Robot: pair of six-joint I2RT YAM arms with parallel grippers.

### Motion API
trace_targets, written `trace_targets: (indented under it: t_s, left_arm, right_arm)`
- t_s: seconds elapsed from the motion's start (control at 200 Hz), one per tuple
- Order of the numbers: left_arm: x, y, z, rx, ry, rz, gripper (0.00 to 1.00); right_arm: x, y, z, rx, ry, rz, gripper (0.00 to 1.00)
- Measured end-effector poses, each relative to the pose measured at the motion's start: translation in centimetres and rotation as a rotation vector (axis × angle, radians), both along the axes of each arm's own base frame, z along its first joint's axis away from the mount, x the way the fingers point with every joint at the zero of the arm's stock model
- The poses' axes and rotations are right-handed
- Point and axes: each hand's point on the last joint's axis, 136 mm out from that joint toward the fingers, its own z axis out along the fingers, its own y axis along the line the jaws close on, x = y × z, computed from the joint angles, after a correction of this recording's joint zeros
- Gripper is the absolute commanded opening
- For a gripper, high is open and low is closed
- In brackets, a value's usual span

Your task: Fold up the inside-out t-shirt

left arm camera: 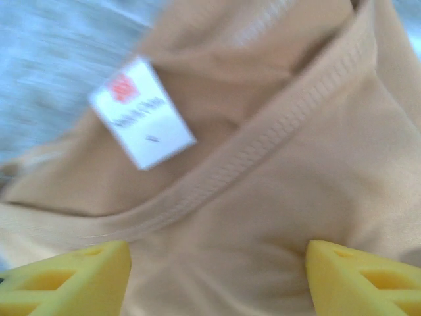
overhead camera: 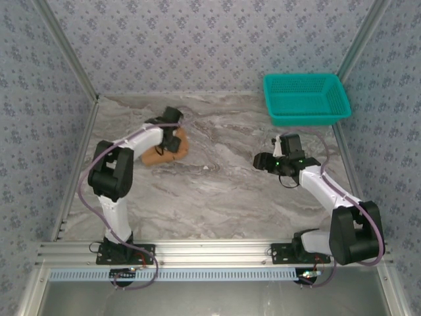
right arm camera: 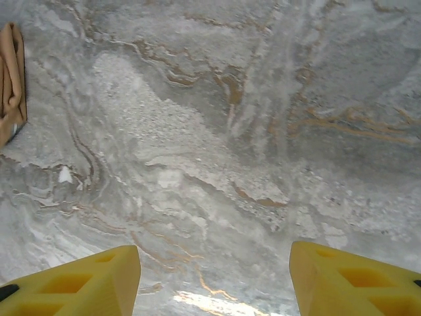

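The inside-out t-shirt (overhead camera: 162, 155) lies as a small orange-tan bunch on the left part of the marble table. My left gripper (overhead camera: 173, 140) is right above it. In the left wrist view the t-shirt (left arm camera: 296, 164) is very close, with its ribbed collar and white label (left arm camera: 141, 112) showing. The left gripper (left arm camera: 217, 263) is open, its yellow fingertips (left arm camera: 72, 280) wide apart and moving just above the cloth. My right gripper (overhead camera: 263, 161) hovers open over bare table right of centre. In the right wrist view the right gripper (right arm camera: 214, 270) has nothing between its fingers, and the t-shirt (right arm camera: 12, 79) shows as an edge at far left.
A teal plastic basket (overhead camera: 306, 99) stands at the back right corner. Patterned walls close in the table (overhead camera: 217, 191) on three sides. Marble surface stretches between the two arms.
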Motion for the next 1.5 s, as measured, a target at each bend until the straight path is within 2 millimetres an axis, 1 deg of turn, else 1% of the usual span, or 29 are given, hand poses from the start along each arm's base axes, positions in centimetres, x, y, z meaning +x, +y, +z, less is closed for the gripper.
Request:
trace_targets:
  t_s: [0.045, 0.075, 0.1, 0.145, 0.215, 0.275, 0.3, 0.375, 0.44, 0.51, 0.54, 0.605, 0.744, 0.894, 1.029, 1.124, 1.199, 1.284, 1.389, 1.439, 1.499]
  left_arm:
    - [1.1, 1.3, 1.3, -0.004, -0.037, 0.035, 0.73]
    - [1.3, 1.6, 2.2, -0.016, -0.060, 0.049, 0.73]
    - [1.2, 1.6, 2.6, -0.032, -0.070, 0.051, 0.74]
    - [0.6, 1.1, 3.3, -0.077, -0.087, 0.056, 0.74]
    - [-1.6, -0.1, 3.6, -0.170, -0.086, 0.059, 0.72]
    - [-3.8, -1.1, 2.8, -0.258, -0.053, 0.071, 0.72]
    - [-4.8, -1.6, 2.2, -0.296, -0.030, 0.076, 0.72]
    - [-7.3, -2.4, -0.4, -0.383, 0.055, 0.108, 0.72]
    - [-8.9, -2.7, -2.6, -0.432, 0.128, 0.144, 0.72]
    - [-9.7, -2.5, -4.1, -0.470, 0.180, 0.184, 0.71]
    - [-9.6, -2.3, -4.4, -0.484, 0.190, 0.203, 0.71]
    - [-8.7, -1.4, -4.8, -0.515, 0.182, 0.243, 0.71]
    - [-6.6, 0.6, -4.6, -0.544, 0.143, 0.309, 0.71]
    - [-3.4, 2.9, -4.4, -0.547, 0.099, 0.367, 0.71]
    - [-0.3, 4.7, -3.4, -0.549, 0.049, 0.393, 0.71]
    - [1.9, 5.5, -2.6, -0.558, 0.012, 0.398, 0.70]
    - [3.1, 5.5, -2.4, -0.570, -0.001, 0.395, 0.70]
    - [3.7, 5.3, -2.7, -0.577, 0.005, 0.392, 0.70]
    - [3.4, 5.3, -3.0, -0.575, 0.015, 0.394, 0.71]
    - [3.0, 5.4, -2.7, -0.573, 0.004, 0.394, 0.72]
    - [1.6, 5.7, -2.2, -0.569, -0.010, 0.395, 0.74]
  right_arm:
    - [0.1, 0.3, 0.4, 0.002, -0.009, 0.007, 0.64]
    - [0.2, 0.4, 0.5, 0.004, -0.014, 0.012, 0.64]
    - [0.2, 0.6, 0.6, 0.004, -0.016, 0.015, 0.64]
    - [0.1, 0.7, 0.6, 0.004, -0.016, 0.018, 0.64]
    - [0.1, 0.7, 0.6, 0.006, -0.015, 0.016, 0.64]
    - [0.1, 0.7, 0.6, 0.007, -0.015, 0.017, 0.64]
    - [0.1, 0.8, 0.5, 0.007, -0.013, 0.018, 0.64]
    - [0.3, 0.9, 0.2, 0.007, -0.008, 0.020, 0.64]
    - [0.4, 1.1, -0.3, 0.008, 0.003, 0.024, 0.64]
    - [0.4, 1.5, -0.9, 0.012, 0.021, 0.029, 0.64]
    - [0.4, 1.6, -1.1, 0.011, 0.026, 0.032, 0.64]
    - [0.3, 1.9, -1.3, 0.011, 0.032, 0.038, 0.64]
    - [0.2, 2.1, -1.2, 0.011, 0.030, 0.045, 0.64]
    - [0.3, 2.1, -1.2, 0.012, 0.028, 0.045, 0.64]
    - [0.3, 2.1, -1.2, 0.012, 0.028, 0.045, 0.64]
    - [0.3, 2.1, -1.2, 0.012, 0.028, 0.045, 0.64]
    - [0.3, 2.1, -1.2, 0.012, 0.028, 0.045, 0.64]
    - [0.3, 2.1, -1.2, 0.011, 0.029, 0.045, 0.64]
    - [0.0, 2.1, -1.2, -0.001, 0.030, 0.056, 0.65]
    - [-0.1, 2.0, -0.8, -0.021, 0.016, 0.066, 0.66]
    - [0.0, 2.0, 0.2, -0.063, -0.026, 0.079, 0.68]
